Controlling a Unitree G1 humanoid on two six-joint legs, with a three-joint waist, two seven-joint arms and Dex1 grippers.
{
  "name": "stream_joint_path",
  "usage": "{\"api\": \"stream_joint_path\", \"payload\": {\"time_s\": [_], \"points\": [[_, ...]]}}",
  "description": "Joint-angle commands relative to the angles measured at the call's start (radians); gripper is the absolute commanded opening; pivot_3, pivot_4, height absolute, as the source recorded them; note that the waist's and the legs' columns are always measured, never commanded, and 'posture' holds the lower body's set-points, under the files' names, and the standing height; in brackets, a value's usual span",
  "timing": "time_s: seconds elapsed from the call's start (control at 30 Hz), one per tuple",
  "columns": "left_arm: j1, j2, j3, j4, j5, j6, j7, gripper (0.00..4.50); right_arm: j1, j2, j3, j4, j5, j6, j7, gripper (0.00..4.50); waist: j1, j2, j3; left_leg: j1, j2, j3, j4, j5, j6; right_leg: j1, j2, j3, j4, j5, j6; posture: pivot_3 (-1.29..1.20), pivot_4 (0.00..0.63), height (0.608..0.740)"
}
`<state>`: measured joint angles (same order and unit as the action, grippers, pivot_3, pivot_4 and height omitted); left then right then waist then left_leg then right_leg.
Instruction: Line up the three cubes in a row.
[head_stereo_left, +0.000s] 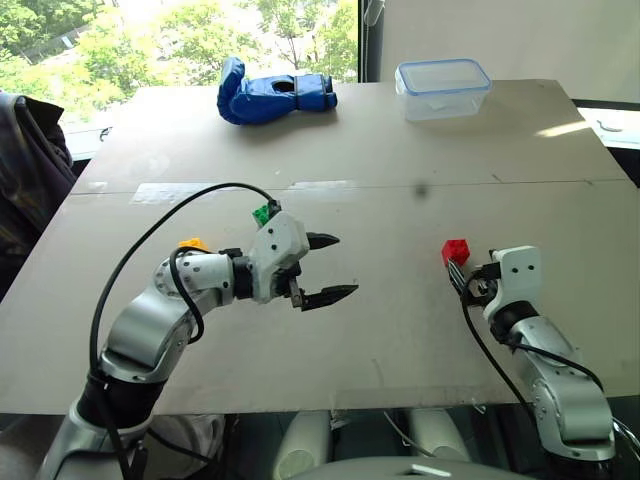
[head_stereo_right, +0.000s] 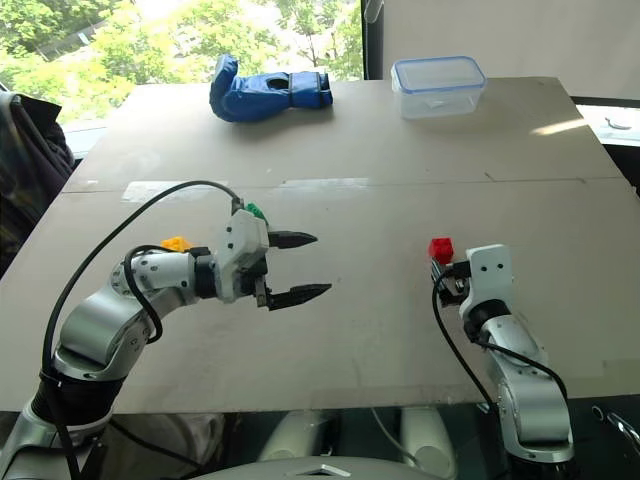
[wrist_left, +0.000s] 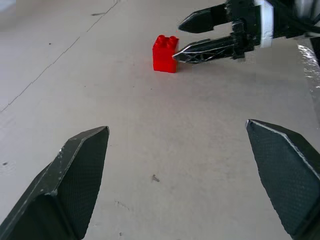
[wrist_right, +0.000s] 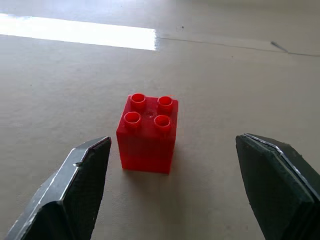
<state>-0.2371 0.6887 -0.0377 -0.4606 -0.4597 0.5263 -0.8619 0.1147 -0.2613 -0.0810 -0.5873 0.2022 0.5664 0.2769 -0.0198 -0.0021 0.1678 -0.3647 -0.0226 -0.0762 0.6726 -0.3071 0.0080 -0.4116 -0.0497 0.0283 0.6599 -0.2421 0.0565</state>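
Red cube (wrist_right: 147, 134) stands free between my right tool's (wrist_right: 172, 187) parted fingers; withdrawing crookedly could knock it. My left tool (head_stereo_left: 325, 268) gapes empty.

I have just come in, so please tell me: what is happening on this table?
A two-armed robot is arranging small studded plastic cubes. Its right gripper is open at the red cube, which stands free on the table. The left gripper hovers open, empty, in front of the green cube and yellow cube.
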Motion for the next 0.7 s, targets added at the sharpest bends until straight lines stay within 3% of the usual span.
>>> {"api": "stream_joint_path", "payload": {"time_s": [0.03,0.17,0.27,0.5,0.7], "points": [[0.082,-0.027,0.06,-0.034,0.075,-0.04,0.127,4.5,0.046,-0.212,-0.125,-0.078,0.268,-0.024,0.39,4.1,0.0,0.0,0.0,0.0,0.0,0.0,0.0,0.0,0.0,0.0,0.0,0.0,0.0,0.0,0.0,0.0,0.15,0.74],[0.13,-0.121,0.093,-0.041,0.148,-0.046,0.305,4.5,0.088,-0.356,-0.217,-0.041,0.401,-0.058,0.582,4.1,0.006,-0.003,0.001,0.001,0.0,0.0,0.0,-0.001,0.001,0.002,0.0,-0.001,-0.001,0.0,0.0,0.0,0.15,0.74],[0.168,-0.255,0.111,-0.047,0.253,-0.016,0.538,4.5,0.085,-0.4,-0.239,-0.024,0.47,-0.112,0.707,4.1,0.008,-0.004,0.001,0.003,0.0,-0.001,0.001,-0.001,0.001,0.005,0.0,-0.002,-0.001,0.0,0.0,0.0,0.15,0.74],[0.097,-0.439,0.111,0.066,0.409,0.032,0.83,4.5,-0.09,-0.353,-0.181,0.057,0.448,-0.177,0.641,4.1,0.011,-0.007,0.0,0.003,-0.001,-0.002,0.002,0.0,0.001,0.006,-0.001,-0.003,0.0,0.0,0.0,0.0,0.15,0.74],[-0.023,-0.531,0.094,0.261,0.455,-0.042,0.922,4.5,-0.156,-0.35,-0.142,0.099,0.417,-0.197,0.619,4.1,0.022,-0.007,0.0,0.001,-0.003,-0.004,0.003,0.002,-0.003,0.005,-0.003,-0.005,-0.002,0.0,0.0,0.0,0.15,0.74]]}}
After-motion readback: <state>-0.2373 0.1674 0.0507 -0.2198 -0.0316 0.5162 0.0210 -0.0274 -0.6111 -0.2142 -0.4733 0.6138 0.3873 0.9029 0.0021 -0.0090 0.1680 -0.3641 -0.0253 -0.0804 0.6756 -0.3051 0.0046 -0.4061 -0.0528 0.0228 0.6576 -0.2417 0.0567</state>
